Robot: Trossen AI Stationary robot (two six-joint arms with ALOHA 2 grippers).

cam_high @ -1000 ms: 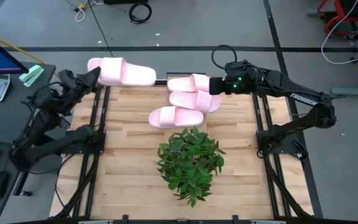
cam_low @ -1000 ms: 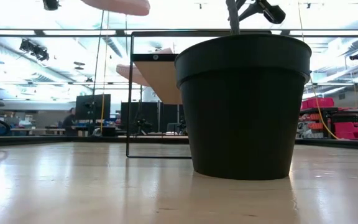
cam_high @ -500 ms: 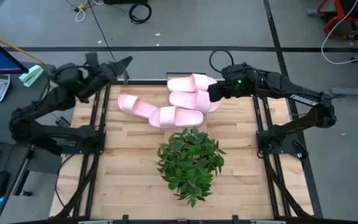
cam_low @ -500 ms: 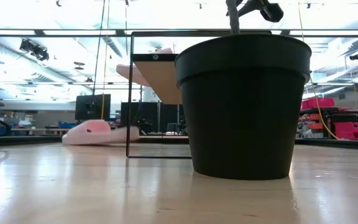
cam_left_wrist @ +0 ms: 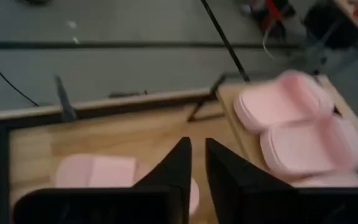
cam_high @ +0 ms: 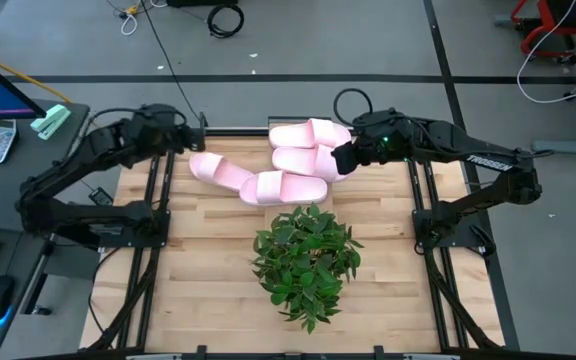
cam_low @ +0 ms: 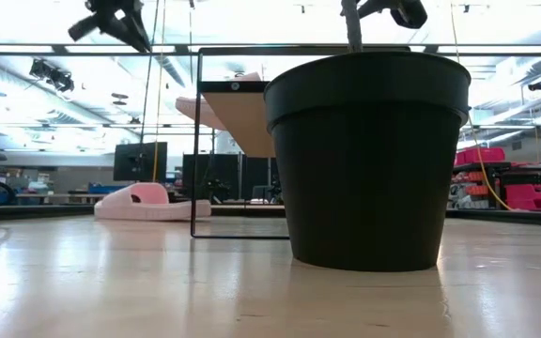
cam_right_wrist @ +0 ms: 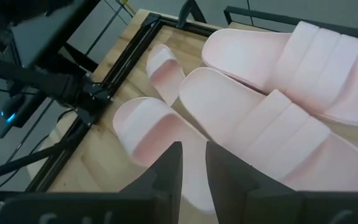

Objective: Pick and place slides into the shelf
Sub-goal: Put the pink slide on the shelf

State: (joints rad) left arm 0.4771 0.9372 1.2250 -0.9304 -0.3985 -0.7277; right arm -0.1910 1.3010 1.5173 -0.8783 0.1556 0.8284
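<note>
Four pale pink slides show in the high view. Three lie side by side at the table's far edge [cam_high: 310, 133] [cam_high: 313, 160], on the shelf [cam_low: 240, 113], a tilted light-wood plank in a black frame. The fourth [cam_high: 218, 171] lies flat on the table top. My left gripper [cam_high: 186, 140] hangs slightly open above the far-left corner, over the fourth slide [cam_left_wrist: 95, 173]. My right gripper [cam_high: 340, 160] is slightly open beside the right end of the second shelf slide, hovering over the slides [cam_right_wrist: 272, 130].
A potted green plant [cam_high: 306, 258] in a black pot [cam_low: 369, 160] stands in the table's middle, just near of the slides. Black frame rails run along the table's left [cam_high: 153, 215] and right [cam_high: 423, 215] sides. Bare wood lies to the plant's left and right.
A second ago my left gripper held a slide up at the far-left edge. It let go, and the slide dropped onto the table's far-left part beside the third slide. The left gripper then shifted slightly toward the right and stayed over the corner. The right gripper shifted slightly toward the near edge.
</note>
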